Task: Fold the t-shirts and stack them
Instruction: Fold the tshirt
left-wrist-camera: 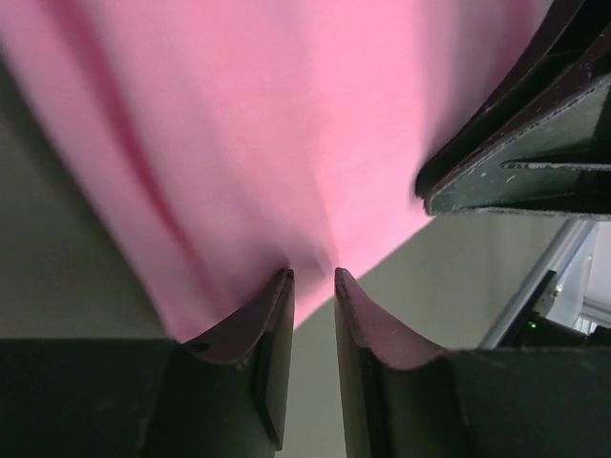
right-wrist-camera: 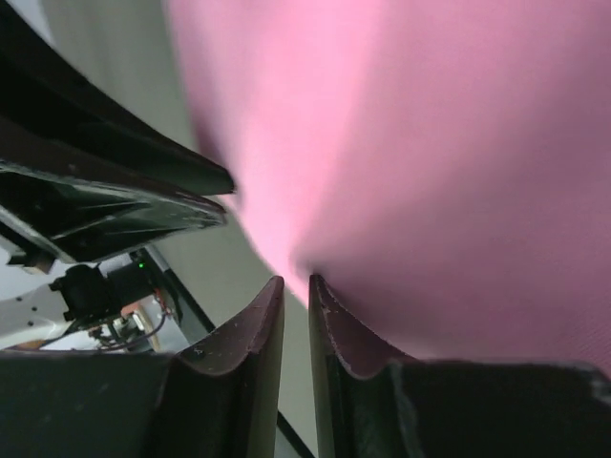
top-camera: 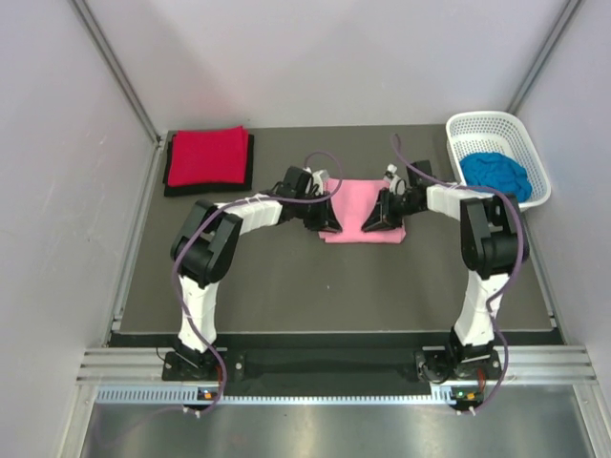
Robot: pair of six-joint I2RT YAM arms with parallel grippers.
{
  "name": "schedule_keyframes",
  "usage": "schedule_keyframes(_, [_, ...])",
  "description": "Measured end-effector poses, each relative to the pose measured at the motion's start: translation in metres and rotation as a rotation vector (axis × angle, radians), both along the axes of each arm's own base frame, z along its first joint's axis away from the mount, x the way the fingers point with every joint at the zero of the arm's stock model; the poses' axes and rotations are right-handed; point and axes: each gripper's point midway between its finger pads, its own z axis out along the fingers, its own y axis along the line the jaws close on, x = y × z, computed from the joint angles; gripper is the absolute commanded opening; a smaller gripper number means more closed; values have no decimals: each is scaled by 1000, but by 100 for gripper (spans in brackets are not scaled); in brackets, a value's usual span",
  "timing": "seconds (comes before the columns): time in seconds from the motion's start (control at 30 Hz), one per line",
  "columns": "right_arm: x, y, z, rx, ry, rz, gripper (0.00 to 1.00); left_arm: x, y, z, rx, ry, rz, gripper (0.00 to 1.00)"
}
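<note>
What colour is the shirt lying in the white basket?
The shirt is bright blue; top external view.

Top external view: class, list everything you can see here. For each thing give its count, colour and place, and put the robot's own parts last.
pink t-shirt: one, light pink, table centre, between the grippers
red t-shirt: one, red, folded, far-left corner, on top of the black one
black t-shirt: one, black, under the red t-shirt
blue t-shirt: one, bright blue, bunched inside the basket
basket: one, white lattice, far-right corner
table: one, dark grey, beneath everything
left gripper: one, black, over the pink t-shirt's left side
right gripper: one, black, pinching its right side
</note>
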Motion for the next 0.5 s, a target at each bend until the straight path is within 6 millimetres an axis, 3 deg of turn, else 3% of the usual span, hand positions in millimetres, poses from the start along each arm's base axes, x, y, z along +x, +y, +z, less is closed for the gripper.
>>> schedule_keyframes(0.07, [-2,-5,-24,-21,57,-14,15,-2,8,-19,24,33,17,29])
schedule_keyframes(0.13, [-4,-7,-32,-1,92,-18,15,-2,13,-28,24,66,28,29])
schedule_keyframes(0.3, [-1,-12,-23,5,70,-26,17,3,20,-26,13,73,38,28])
schedule_keyframes(0.5, [3,-26,12,0,-7,-53,19,15,48,-13,25,77,87,30])
